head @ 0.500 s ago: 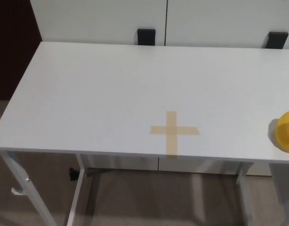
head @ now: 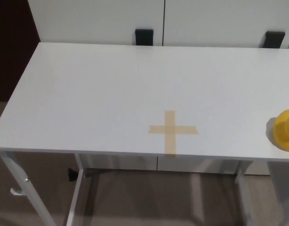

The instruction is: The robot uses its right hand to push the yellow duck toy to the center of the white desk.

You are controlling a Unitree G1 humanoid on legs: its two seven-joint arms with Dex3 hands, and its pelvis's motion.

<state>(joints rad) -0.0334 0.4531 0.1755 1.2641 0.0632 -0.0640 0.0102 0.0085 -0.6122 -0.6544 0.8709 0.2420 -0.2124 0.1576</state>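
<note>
While the white desk (head: 88,94) fills most of the head view, neither robot hand shows anywhere in it, so whether the fingers are spread, clenched or grasping something cannot be told. A cross of tan tape (head: 172,130) lies flat on the desk, close to the near edge. The yellow duck toy (head: 285,130) sits on the desk well to the right of the cross — roughly level with its horizontal bar — and is partly cut off by the picture's right edge. Beyond the cross, past the desk's far edge, stand white cabinet doors (head: 97,19) with two black handles (head: 144,36) — one almost straight behind the cross, the other (head: 275,39) farther right. Below the cross, the desk's pale metal legs (head: 12,174) stand on a brownish floor (head: 158,202).
</note>
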